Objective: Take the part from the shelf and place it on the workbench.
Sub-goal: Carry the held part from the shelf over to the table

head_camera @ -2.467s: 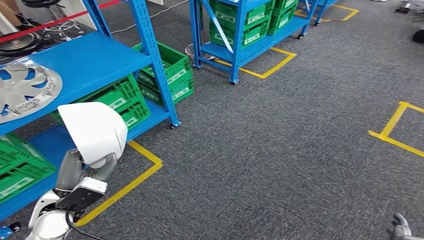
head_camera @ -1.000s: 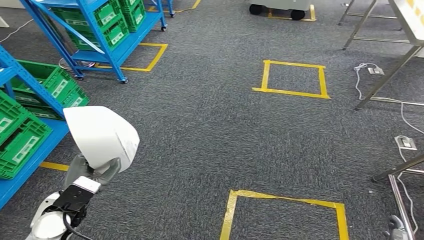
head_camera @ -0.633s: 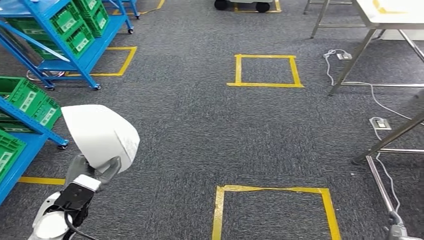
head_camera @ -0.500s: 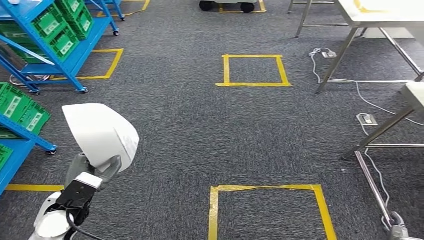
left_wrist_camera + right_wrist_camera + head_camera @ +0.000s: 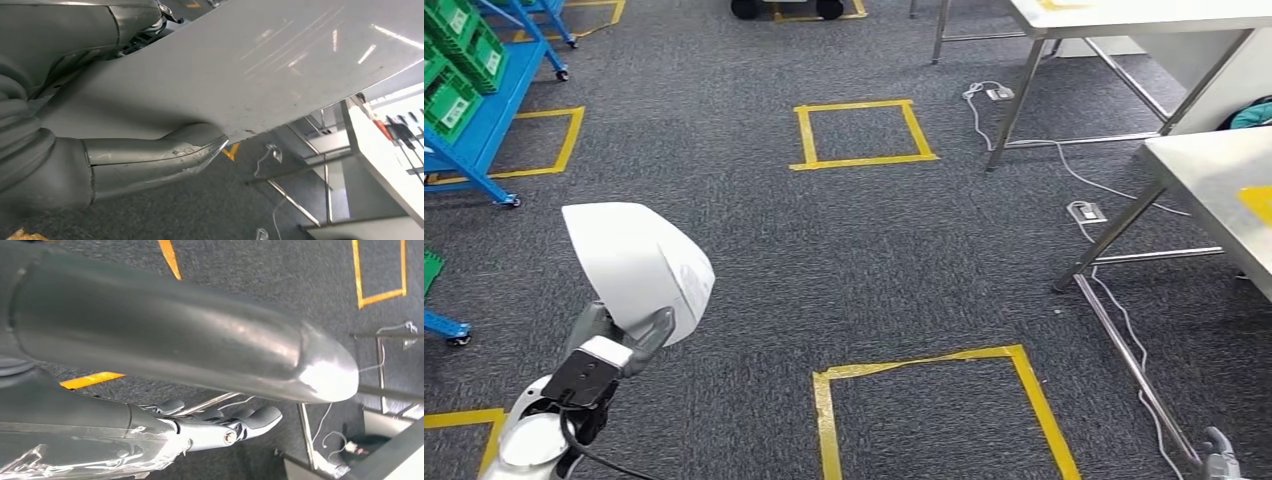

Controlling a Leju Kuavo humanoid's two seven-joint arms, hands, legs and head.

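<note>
Head view: the left hand (image 5: 614,335) grips the white curved plastic shell part (image 5: 637,268) from below at eight o'clock, above grey carpet (image 5: 754,250); the steel-legged pale workbench (image 5: 1214,185) sits at three o'clock; the right hand (image 5: 1219,460) peeks in at five o'clock. Left wrist view: the thumb (image 5: 155,155) presses the part's edge. Right wrist view: the fingers (image 5: 250,420) lie straight, holding nothing.

left arm (image 5: 524,440): silver-white shell; black wrist block, black cable | robot hand (image 5: 619,335): grey fingers

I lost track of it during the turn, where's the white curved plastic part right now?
In the head view, the white curved plastic part is at lower left, gripped by the left hand above grey carpet, left of the nearest yellow tape square.
</note>
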